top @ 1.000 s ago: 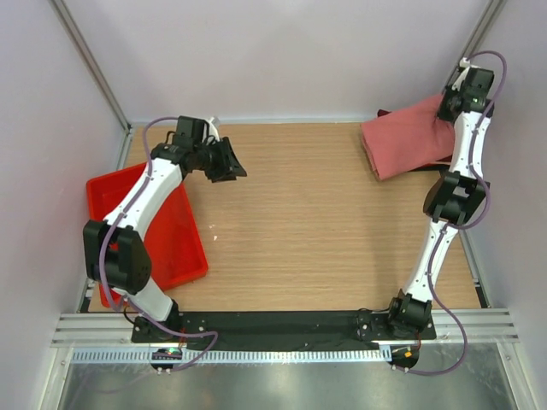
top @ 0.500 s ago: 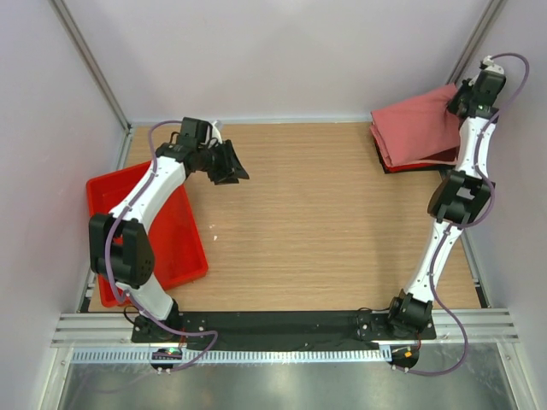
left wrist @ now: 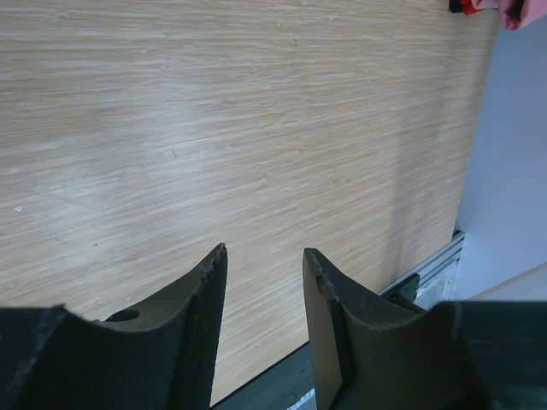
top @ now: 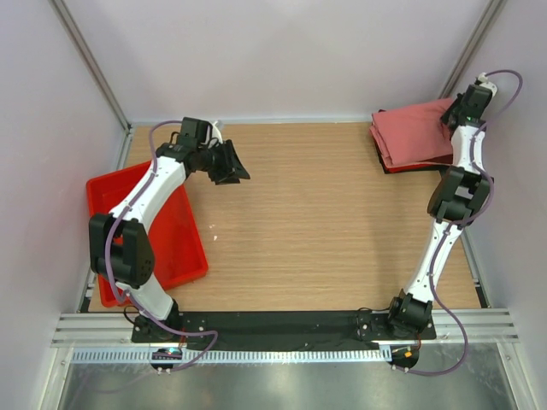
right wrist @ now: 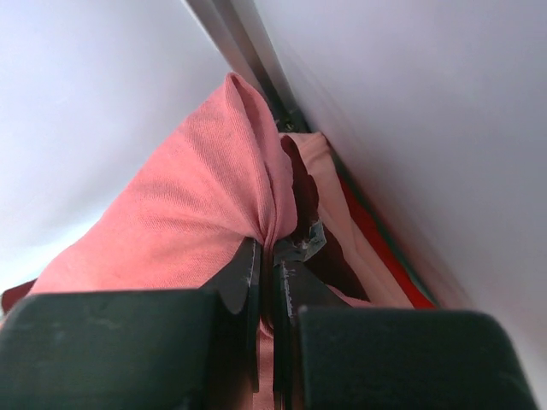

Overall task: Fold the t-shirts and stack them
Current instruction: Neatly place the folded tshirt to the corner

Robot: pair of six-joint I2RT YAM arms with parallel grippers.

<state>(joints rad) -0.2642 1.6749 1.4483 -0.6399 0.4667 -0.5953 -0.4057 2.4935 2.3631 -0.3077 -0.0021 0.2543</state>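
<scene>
At far right, right end effector (right wrist: 272, 248) pinches salmon-pink t-shirt (right wrist: 197, 205); left end effector (left wrist: 264, 251) gapes empty.

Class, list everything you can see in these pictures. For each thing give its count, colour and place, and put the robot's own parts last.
salmon-pink t-shirt: one, salmon-pink, far right corner of the table.
darker cloth: count cannot be told, dark red, only an edge shows under the t-shirt.
tray: one, red, left side of the table, partly hidden by the left arm.
table: one, light wood.
left arm: one, white and black, base at the near edge.
right arm: one, white and black, reaching to the far right corner.
left hand: one, black, open and empty above bare wood.
right hand: one, black, shut on a fold of the salmon-pink t-shirt.
</scene>
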